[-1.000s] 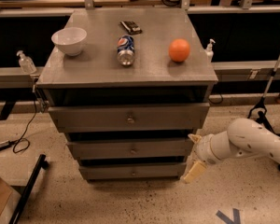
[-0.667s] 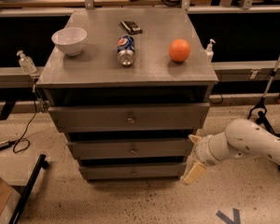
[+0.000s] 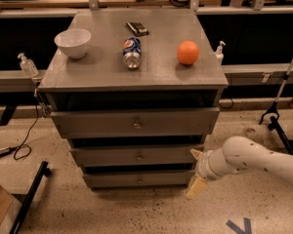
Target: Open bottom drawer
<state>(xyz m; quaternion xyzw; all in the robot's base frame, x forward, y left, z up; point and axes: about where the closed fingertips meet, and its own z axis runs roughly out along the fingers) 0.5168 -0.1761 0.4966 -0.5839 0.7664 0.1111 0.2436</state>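
Observation:
The bottom drawer is the narrowest, thinnest grey front at the foot of the cabinet, with a tiny round knob at its centre. It sits only slightly out from the cabinet. My gripper is low at the cabinet's right side, beside the right ends of the middle and bottom drawers. It is open and empty, with one tan finger up and one fingertip down near the floor. My white arm reaches in from the right.
The cabinet top holds a white bowl, a lying soda can, a dark small object and an orange. The mid-sized drawer and the widest drawer stand above. A black stand leg is at right and a cable at left.
My gripper and arm have shifted slightly down and to the left, closer to the cabinet's lower right corner. The drawers have not moved.

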